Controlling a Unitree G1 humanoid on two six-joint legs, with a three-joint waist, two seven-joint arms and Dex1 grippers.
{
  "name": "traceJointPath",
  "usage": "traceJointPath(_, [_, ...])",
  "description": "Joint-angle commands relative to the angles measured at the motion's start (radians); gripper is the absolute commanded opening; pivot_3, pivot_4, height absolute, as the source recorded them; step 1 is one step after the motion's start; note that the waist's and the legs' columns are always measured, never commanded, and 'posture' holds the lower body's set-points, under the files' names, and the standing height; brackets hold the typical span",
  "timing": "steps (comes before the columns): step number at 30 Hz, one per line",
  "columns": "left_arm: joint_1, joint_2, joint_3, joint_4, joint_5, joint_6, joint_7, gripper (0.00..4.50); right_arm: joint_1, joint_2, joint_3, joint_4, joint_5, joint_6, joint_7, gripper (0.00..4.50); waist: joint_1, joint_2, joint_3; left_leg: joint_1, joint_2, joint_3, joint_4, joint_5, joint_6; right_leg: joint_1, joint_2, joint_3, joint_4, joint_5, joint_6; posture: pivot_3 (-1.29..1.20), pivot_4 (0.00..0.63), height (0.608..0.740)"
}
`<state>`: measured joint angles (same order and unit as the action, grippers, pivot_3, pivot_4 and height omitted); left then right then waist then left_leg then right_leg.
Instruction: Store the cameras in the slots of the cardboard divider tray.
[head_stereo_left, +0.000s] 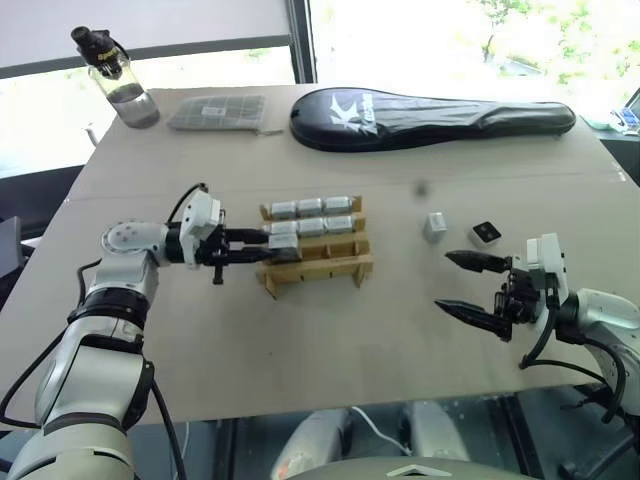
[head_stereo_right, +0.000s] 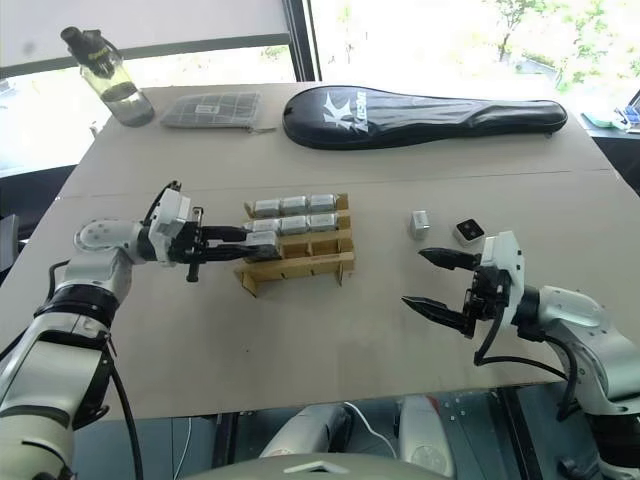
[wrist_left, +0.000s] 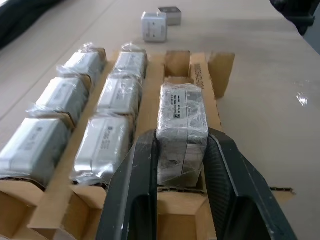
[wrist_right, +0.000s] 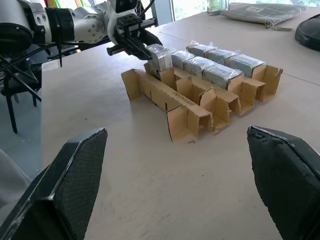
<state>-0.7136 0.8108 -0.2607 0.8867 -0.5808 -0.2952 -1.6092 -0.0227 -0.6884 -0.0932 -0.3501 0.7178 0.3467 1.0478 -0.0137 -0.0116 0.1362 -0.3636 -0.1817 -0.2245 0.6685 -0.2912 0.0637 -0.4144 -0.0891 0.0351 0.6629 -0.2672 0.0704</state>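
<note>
While the seventh camera was going in, the scene read as follows.

Step in hand: the left gripper (head_stereo_left: 243, 248) was clamped on a wrapped camera (wrist_left: 181, 131) and held it at the left-end slot of the near row of the cardboard divider tray (head_stereo_left: 330, 269); I judged the block partly seated, not yet released.
Tray place and fill: it sat left of the table's middle; the far and middle rows each held three cameras, and the near row's two slots to the right stood empty.
Loose cameras: two lay on the table right of the tray, a silver one (head_stereo_left: 434, 226) and just beside it one showing a dark face (head_stereo_left: 485, 233).
Right gripper (head_stereo_left: 472, 284): jaws spread wide, holding nothing, hanging near the two loose cameras and well apart from the tray.
Next move calls for: pressing the held block square into its slot, then parting the fingers without dragging the light cardboard.
Hard to make out: how deep the block sat, since the fingers (wrist_left: 132, 190) covered its lower sides; the slot floor was hidden.
</note>
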Motion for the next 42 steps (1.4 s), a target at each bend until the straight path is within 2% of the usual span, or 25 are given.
traceJointPath(1, [0.014, 0.029, -0.021, -0.017, -0.002, 0.010, -0.005, 0.72, -0.003, -0.007, -0.033, -0.020, 0.010, -0.009, 0.019, 4.44, 0.000, 0.000, 0.000, 0.000, 0.000, 0.000, 0.000, 0.000, 0.000, 0.000, 0.000, 0.000, 0.000, 0.000, 0.000, 0.00, 0.150, 0.740])
traceJointPath(16, [0.026, 0.025, -0.010, -0.015, 0.008, 0.048, -0.005, 0.72, -0.001, -0.001, -0.036, -0.021, 0.002, -0.011, 0.020, 4.44, -0.001, 0.000, 0.000, 0.000, 0.000, 0.000, 0.000, 0.000, 0.000, 0.000, 0.000, 0.000, 0.000, 0.000, 0.000, 0.00, 0.150, 0.740])
traceJointPath(17, [0.024, 0.025, -0.008, -0.014, 0.009, 0.053, -0.005, 1.74, -0.001, -0.001, -0.036, -0.022, 0.002, -0.012, 0.020, 4.50, -0.001, 0.000, 0.000, 0.000, 0.000, 0.000, 0.000, 0.000, 0.000, 0.000, 0.000, 0.000, 0.000, 0.000, 0.000, 0.00, 0.150, 0.740])
traceJointPath(18, [0.023, 0.023, -0.001, -0.010, 0.012, 0.043, -0.005, 1.80, 0.000, 0.000, -0.036, -0.022, 0.003, -0.011, 0.019, 4.50, 0.000, 0.000, 0.000, 0.000, 0.000, 0.000, 0.000, 0.000, 0.000, 0.000, 0.000, 0.000, 0.000, 0.000, 0.000, 0.00, 0.150, 0.740])
traceJointPath(21, [0.008, 0.004, 0.040, 0.028, 0.054, -0.022, -0.005, 3.23, 0.001, 0.000, -0.036, -0.023, 0.003, -0.010, 0.018, 4.50, 0.000, 0.000, 0.000, 0.000, 0.000, 0.000, 0.000, 0.000, 0.000, 0.000, 0.000, 0.000, 0.000, 0.000, 0.000, 0.00, 0.150, 0.740])
traceJointPath(22, [0.008, 0.001, 0.053, 0.029, 0.054, -0.022, -0.005, 3.52, 0.001, -0.001, -0.035, -0.024, 0.002, -0.009, 0.017, 4.50, 0.001, 0.000, 0.000, 0.000, 0.000, 0.000, 0.000, 0.000, 0.000, 0.000, 0.000, 0.000, 0.000, 0.000, 0.000, 0.00, 0.150, 0.740])
traceJointPath(28, [0.032, 0.021, 0.119, -0.058, 0.016, 0.015, -0.005, 3.52, 0.008, -0.009, -0.051, -0.009, -0.020, -0.018, 0.003, 4.50, 0.001, 0.000, 0.000, 0.000, 0.000, 0.000, 0.000, 0.000, 0.000, 0.000, 0.000, 0.000, 0.000, 0.000, 0.000, 0.00, 0.150, 0.740])
traceJointPath(32, [0.092, 0.057, 0.241, -0.316, -0.086, 0.194, 0.002, 3.52, 0.000, -0.008, -0.090, 0.055, -0.109, -0.059, -0.071, 4.50, 0.000, -0.001, 0.000, -0.001, 0.000, 0.000, 0.001, 0.000, 0.000, 0.000, 0.000, 0.000, 0.000, 0.000, 0.000, 0.00, 0.150, 0.740])
traceJointPath(35, [0.205, 0.106, 0.323, -0.576, -0.172, 0.367, 0.030, 3.52, -0.019, 0.007, -0.124, 0.102, -0.164, -0.069, -0.159, 4.50, -0.004, -0.001, 0.000, 0.000, 0.000, 0.000, 0.000, 0.000, 0.000, -0.001, 0.000, 0.001, 0.000, 0.000, 0.000, 0.00, 0.150, 0.740])
traceJointPath(42, [0.433, 0.170, 0.476, -0.972, -0.320, 0.642, 0.109, 3.52, -0.136, 0.066, -0.113, 0.249, -0.315, -0.062, -0.373, 4.50, -0.007, 0.000, 0.000, 0.002, 0.002, 0.003, -0.001, 0.000, 0.000, -0.001, 0.002, 0.004, 0.001, 0.000, -0.001, 0.00, 0.150, 0.740])
